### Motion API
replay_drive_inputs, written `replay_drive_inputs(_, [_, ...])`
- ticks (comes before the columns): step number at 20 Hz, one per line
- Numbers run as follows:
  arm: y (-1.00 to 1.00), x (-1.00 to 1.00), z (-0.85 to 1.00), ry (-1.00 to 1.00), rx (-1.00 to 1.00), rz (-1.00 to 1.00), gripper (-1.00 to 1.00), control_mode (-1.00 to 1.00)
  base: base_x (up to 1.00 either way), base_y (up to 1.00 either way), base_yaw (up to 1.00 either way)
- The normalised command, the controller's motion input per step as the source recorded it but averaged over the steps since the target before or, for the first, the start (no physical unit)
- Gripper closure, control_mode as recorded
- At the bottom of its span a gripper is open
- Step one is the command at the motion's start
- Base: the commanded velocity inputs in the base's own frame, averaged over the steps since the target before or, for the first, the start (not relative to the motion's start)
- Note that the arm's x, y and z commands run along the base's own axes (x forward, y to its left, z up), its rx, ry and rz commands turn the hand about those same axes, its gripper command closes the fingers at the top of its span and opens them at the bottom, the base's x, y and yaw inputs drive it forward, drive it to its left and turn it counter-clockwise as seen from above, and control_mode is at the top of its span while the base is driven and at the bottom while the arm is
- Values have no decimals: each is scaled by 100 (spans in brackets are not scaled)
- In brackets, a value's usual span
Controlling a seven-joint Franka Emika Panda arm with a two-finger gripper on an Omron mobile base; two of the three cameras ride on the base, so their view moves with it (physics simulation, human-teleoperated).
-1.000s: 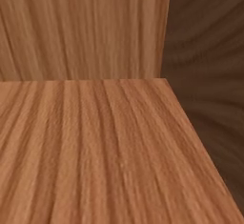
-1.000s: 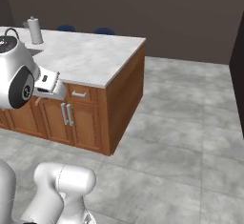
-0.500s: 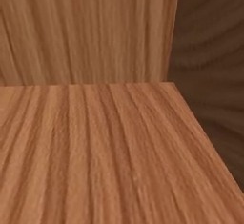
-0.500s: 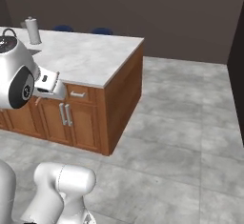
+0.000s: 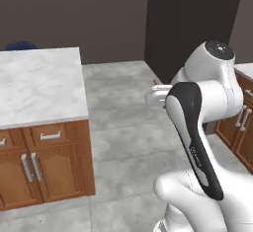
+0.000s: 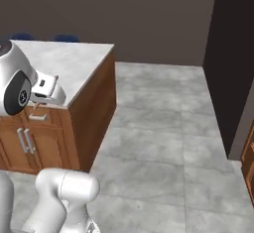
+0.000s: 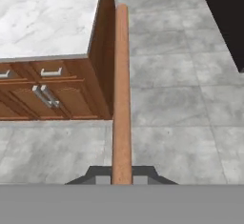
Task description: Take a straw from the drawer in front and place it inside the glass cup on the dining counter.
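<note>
writing: none legible | thin straight reddish-brown straw (image 7: 121,94) (plain, smooth) | long axis runs away from the end effector (image 7: 122,179), toward the floor beside the white grey-veined marble surface (image 7: 47,18) | end effector clamped on the straw's near end

No legible text, brand, number or sign is found. A small pale marking is seen on the dark curved cover of the white arm (image 5: 195,149), but it is too blurred to be read.
</note>
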Motion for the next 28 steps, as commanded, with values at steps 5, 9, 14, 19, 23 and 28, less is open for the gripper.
replay_drive_inputs(5, [0, 0, 0, 0, 0, 0, 100, 100, 100, -36, -44])
replay_drive_inputs(9, [0, 0, 0, 0, 0, 0, 100, 100, 100, -5, -28])
replay_drive_inputs(14, [0, 0, 0, 0, 0, 0, 100, 100, 100, 0, -7])
replay_drive_inputs(19, [0, 0, 0, 0, 0, 0, 100, 100, 100, 0, 0])
replay_drive_inputs(23, [0, 0, 0, 0, 0, 0, 100, 100, 100, 0, 3])
replay_drive_inputs(28, [0, 0, 0, 0, 0, 0, 100, 100, 100, 0, 7])
